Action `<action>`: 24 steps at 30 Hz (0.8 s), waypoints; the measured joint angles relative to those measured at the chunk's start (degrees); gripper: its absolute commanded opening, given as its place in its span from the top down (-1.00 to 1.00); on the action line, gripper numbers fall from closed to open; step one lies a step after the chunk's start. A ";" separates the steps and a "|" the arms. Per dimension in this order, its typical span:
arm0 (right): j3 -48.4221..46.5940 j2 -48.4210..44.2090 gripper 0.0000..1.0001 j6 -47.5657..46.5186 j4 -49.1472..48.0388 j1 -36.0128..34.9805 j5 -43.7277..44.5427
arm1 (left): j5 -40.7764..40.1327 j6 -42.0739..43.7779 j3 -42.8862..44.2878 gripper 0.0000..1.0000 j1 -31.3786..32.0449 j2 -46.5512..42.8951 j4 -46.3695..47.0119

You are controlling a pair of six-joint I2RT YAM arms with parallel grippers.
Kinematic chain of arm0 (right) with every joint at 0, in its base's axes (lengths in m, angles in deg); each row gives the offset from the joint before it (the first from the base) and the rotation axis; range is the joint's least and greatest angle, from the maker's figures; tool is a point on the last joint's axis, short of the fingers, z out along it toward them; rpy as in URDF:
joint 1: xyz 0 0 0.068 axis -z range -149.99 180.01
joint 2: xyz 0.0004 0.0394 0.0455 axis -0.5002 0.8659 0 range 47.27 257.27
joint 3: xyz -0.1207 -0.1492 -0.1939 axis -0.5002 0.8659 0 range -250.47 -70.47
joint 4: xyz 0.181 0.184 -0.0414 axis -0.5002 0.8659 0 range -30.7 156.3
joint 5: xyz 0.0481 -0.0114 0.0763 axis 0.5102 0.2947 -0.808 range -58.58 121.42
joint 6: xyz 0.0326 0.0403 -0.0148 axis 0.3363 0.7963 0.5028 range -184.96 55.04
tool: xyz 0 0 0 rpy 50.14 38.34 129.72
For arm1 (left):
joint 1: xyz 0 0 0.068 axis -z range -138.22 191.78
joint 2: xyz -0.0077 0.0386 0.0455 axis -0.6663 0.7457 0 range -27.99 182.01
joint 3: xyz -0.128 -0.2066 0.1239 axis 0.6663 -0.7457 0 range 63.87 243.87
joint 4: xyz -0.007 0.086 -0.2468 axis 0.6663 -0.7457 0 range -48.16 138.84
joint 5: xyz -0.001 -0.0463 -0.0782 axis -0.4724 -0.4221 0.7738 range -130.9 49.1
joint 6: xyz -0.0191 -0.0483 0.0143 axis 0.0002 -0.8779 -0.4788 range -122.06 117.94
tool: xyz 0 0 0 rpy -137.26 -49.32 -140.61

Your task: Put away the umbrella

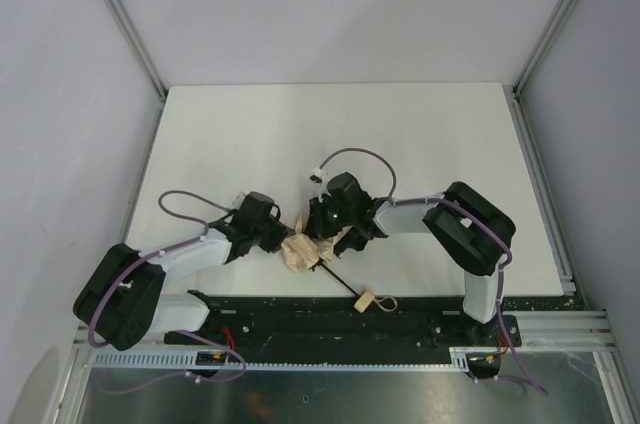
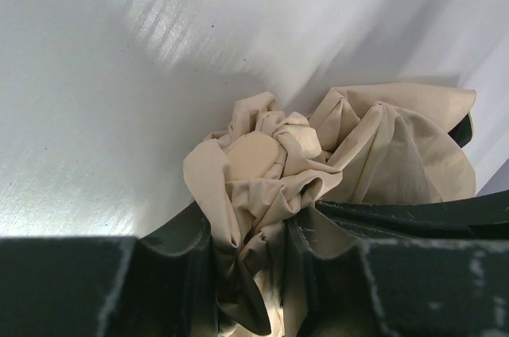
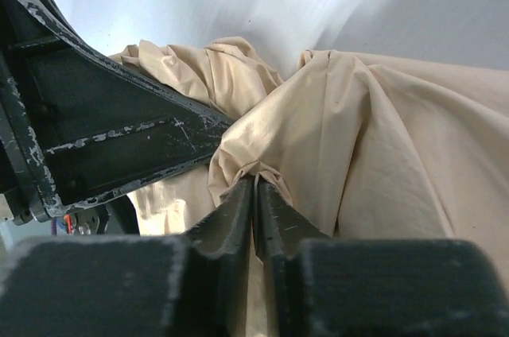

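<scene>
The umbrella (image 1: 306, 250) lies near the front edge of the counter (image 1: 330, 134), its pale beige canopy crumpled into a bunch, its thin black shaft running diagonally to a small tan handle with a loop strap.

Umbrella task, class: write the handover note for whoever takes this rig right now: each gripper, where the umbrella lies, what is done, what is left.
Left gripper: jaws shut on bunched canopy fabric.
Right gripper: jaws shut on a canopy fold from the opposite side.
Umbrella: on the table near the arm bases; black shaft runs to the handle by the near edge.
Done: canopy collapsed and crumpled.
Left: probably gather the fabric and shorten the shaft; nothing stowed yet.
</scene>
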 measured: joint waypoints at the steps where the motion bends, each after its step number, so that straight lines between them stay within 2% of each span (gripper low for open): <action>1: -0.02 -0.02 0.49 0.00 0.26 0.20 -0.20 | -0.02 -0.17 0.07 1.00 0.02 0.04 -0.13; 4: -0.33 -1.05 0.22 -0.68 2.45 1.46 -1.51 | -0.20 -0.42 0.57 1.00 0.20 0.31 -0.76; 6: -0.33 -3.08 -0.04 -1.42 4.96 2.58 -2.80 | -0.20 -0.63 0.79 1.00 0.37 0.57 -0.90; 8: -0.33 -6.25 -0.51 -2.93 7.74 4.09 -3.85 | -0.26 -0.79 0.96 1.00 0.39 0.68 -1.18; 10: -0.48 -9.38 -0.73 -4.66 9.79 5.29 -4.96 | -0.28 -0.85 1.01 1.00 0.39 0.68 -1.29; 14: -2.25 -13.11 -0.88 -9.49 12.92 5.70 -6.19 | -0.26 -1.27 1.33 1.00 0.39 0.96 -1.84; 18: -2.82 -13.27 -0.93 -13.09 15.39 2.84 -5.53 | -0.28 -1.33 1.79 1.00 0.42 1.25 -2.49; 24: -2.91 -12.37 -0.99 -17.57 18.78 -6.56 4.26 | -0.26 -1.88 2.40 1.00 0.48 1.25 -3.93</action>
